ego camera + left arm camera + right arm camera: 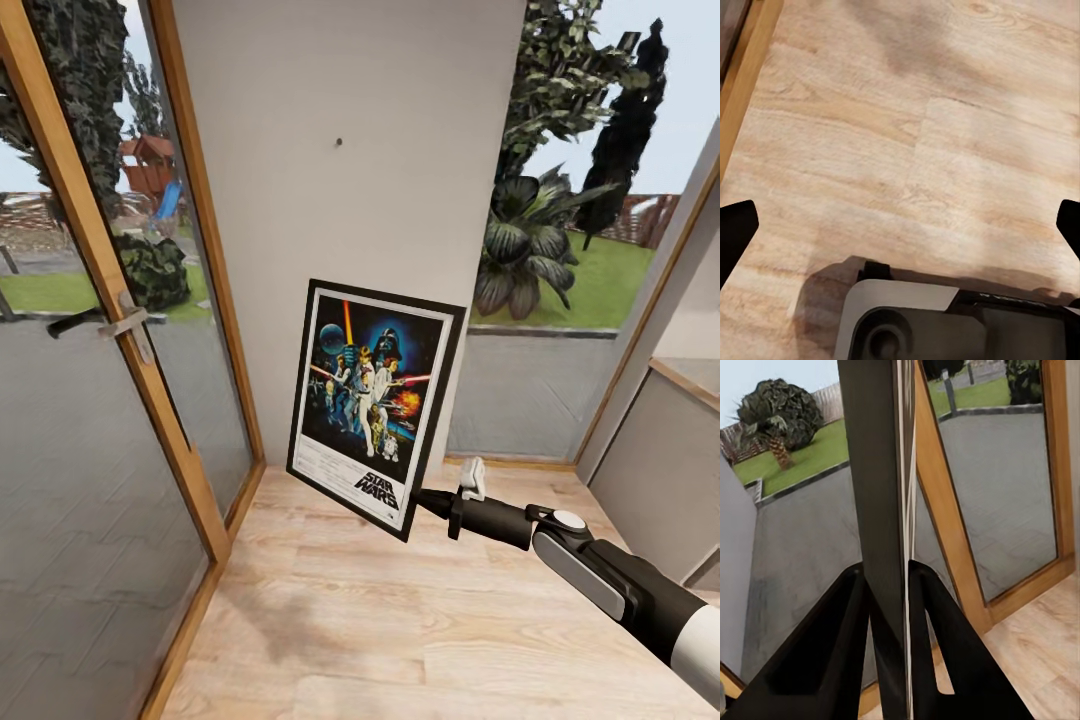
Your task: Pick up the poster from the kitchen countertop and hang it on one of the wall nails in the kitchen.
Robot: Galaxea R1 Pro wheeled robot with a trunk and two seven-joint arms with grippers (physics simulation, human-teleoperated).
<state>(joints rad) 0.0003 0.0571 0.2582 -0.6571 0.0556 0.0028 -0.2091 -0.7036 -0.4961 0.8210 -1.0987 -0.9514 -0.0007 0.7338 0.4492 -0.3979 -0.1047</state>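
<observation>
The Star Wars poster [372,402] hangs upright in the air before a white wall strip, tilted slightly. My right gripper [425,500] is shut on its lower right edge, beside the logo. In the right wrist view the poster [877,495] shows edge-on as a dark slab pinched between the two black fingers [832,645]. A small dark nail [339,142] sits high on the wall, well above the poster's top edge. My left gripper [900,225] points down at the wooden floor, its fingertips far apart and nothing between them. The kitchen countertop is partly in view.
A wood-framed glass door [120,330] with a handle stands at the left. Glazing at the right looks onto a garden. A grey cabinet side [665,470] stands at the far right. Light wooden floor [380,620] lies below.
</observation>
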